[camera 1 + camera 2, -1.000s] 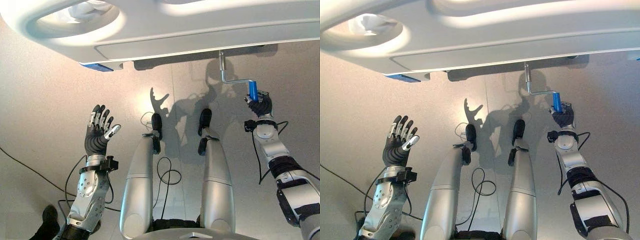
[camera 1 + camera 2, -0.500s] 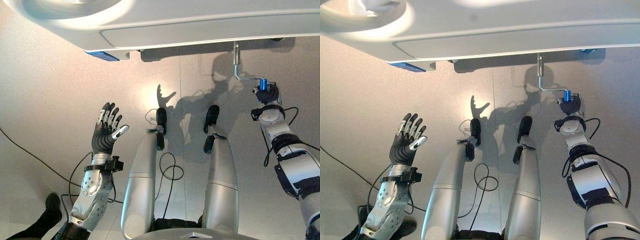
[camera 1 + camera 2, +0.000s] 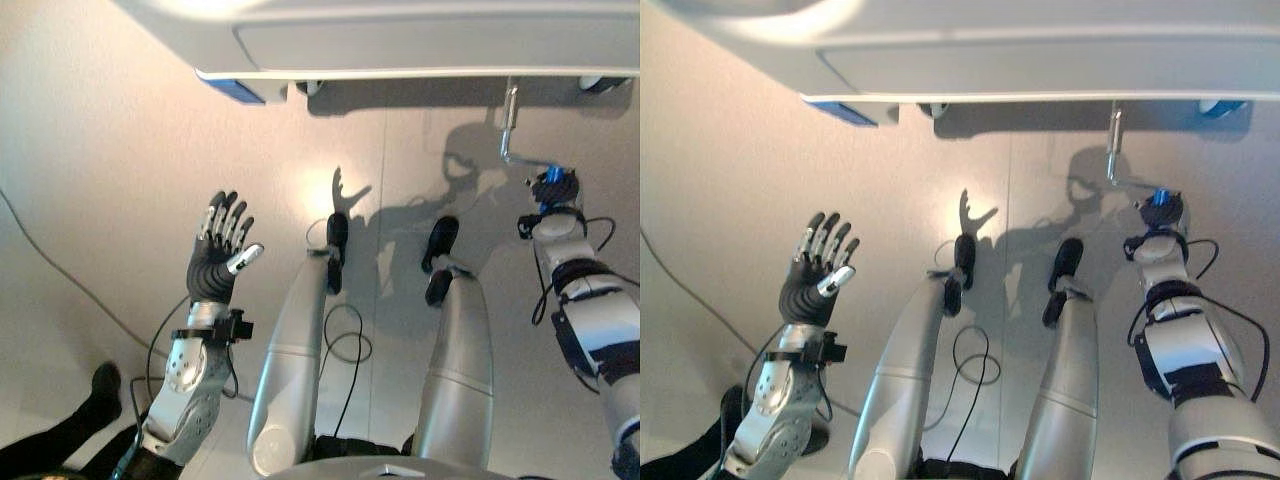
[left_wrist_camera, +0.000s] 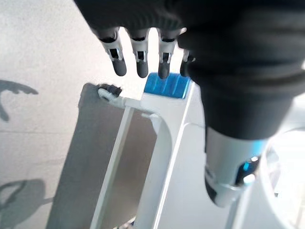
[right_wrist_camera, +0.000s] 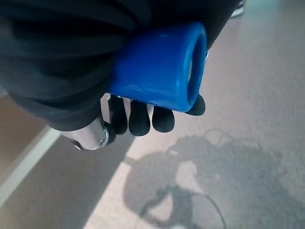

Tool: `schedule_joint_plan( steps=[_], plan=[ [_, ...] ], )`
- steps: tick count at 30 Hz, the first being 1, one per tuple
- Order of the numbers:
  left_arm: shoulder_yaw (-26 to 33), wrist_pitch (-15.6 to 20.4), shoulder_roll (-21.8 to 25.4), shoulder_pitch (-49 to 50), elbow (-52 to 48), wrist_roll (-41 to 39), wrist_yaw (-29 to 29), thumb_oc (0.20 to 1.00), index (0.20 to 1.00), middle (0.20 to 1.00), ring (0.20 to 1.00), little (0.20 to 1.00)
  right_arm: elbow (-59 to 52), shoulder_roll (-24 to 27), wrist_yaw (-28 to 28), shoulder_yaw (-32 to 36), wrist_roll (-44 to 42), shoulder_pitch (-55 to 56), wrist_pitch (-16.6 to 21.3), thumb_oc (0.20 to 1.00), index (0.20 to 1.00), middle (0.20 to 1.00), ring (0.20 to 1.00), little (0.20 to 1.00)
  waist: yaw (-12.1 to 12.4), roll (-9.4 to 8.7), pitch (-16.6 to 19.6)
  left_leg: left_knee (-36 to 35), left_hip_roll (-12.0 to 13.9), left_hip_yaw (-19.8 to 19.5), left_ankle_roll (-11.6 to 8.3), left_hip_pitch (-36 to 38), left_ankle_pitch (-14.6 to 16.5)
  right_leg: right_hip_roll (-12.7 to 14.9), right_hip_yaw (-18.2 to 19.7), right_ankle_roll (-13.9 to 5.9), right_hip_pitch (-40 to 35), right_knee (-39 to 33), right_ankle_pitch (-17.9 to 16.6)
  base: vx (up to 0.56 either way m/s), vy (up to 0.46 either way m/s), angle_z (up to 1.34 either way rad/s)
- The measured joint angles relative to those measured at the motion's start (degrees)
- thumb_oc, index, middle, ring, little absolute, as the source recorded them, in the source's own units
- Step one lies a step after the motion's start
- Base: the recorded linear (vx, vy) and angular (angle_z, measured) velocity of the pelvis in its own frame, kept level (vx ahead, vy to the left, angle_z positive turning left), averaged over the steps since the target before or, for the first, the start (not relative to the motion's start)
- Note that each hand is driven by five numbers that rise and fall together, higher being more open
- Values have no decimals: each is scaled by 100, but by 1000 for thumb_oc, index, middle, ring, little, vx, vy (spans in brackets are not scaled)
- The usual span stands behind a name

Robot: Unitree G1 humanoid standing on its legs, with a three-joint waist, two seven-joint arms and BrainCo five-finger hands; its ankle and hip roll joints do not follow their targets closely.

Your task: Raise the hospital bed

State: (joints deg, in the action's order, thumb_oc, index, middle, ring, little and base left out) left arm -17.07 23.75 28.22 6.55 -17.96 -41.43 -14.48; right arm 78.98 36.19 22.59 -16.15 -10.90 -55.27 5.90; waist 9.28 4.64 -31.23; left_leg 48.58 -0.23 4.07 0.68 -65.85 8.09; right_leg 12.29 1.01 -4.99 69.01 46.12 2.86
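Note:
The white foot end of the hospital bed spans the far side of the eye views. A metal crank hangs from under it on the right and ends in a blue handle. My right hand is shut on that blue handle, its dark-tipped fingers curled round it above the pale floor. My left hand is raised at the left with straight, spread fingers and holds nothing. In the left wrist view its fingers point toward the bed frame's blue corner piece.
A blue corner piece sits under the bed's left corner. A person's dark shoe and leg show at the lower left on the pale floor.
My right hand has turned the crank: the blue handle has swung down. The camera has shifted too, so the bed edge sits higher. The left hand stays raised.

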Motion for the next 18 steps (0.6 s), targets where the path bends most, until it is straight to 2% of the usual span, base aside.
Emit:
schedule_joint_plan(
  steps=[10, 18],
  plan=[
    [-45, 11, -32, -45, -122, -17, -14, 1000, 1000, 1000, 1000, 1000, 6, -333, -87, 70, 2, -200, -124, 200, 200, 200, 200, 200, 61, 87, 1, 248, -5, -103, -134, -305, 46, -23, -19, 143, 382, 412, 160, -2, -1, 1],
    [-44, 10, -126, -57, -124, -42, -37, 1000, 1000, 1000, 1000, 1000, -20, -651, -104, -46, 9, -257, -165, 200, 200, 200, 200, 200, -40, 97, 4, 298, 8, -112, -161, -332, 64, -29, -32, 174, 428, 502, 196, 0, 0, 0]
  ],
)
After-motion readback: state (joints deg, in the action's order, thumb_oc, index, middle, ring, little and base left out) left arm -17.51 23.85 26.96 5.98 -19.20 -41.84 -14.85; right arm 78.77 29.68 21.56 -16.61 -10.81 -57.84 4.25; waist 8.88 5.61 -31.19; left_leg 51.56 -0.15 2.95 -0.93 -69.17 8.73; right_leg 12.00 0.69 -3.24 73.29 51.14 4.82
